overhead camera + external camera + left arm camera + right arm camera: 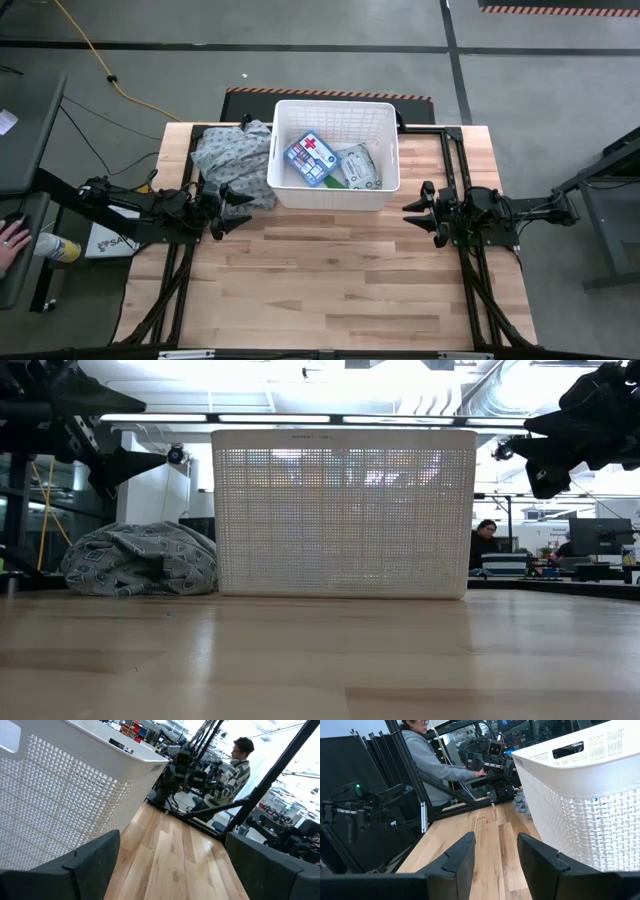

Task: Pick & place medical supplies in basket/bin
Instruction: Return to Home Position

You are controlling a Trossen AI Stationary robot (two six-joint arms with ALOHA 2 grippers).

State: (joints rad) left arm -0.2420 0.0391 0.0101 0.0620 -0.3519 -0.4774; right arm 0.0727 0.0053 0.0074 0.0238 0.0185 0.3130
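The white slatted basket [335,153] stands at the table's far middle. Inside it lie the blue first-aid box with the red cross [310,158] and a grey-white packet [358,167]. My left gripper [237,207] hovers open above the table, left of the basket's near left corner. My right gripper [420,212] hovers part shut, right of the basket's near right corner. In the low view the basket wall [343,510] hides its contents. The left wrist view shows the basket wall [60,800] beside the left fingers; the right wrist view shows the basket [580,795] beside the right fingers.
A grey-blue patterned cloth heap [232,155] lies on the table against the basket's left side, also in the low view [140,560]. Bare wooden table [330,270] spreads in front of the basket. People sit beyond the table [232,770] [427,762]. A hand shows at the left edge [10,240].
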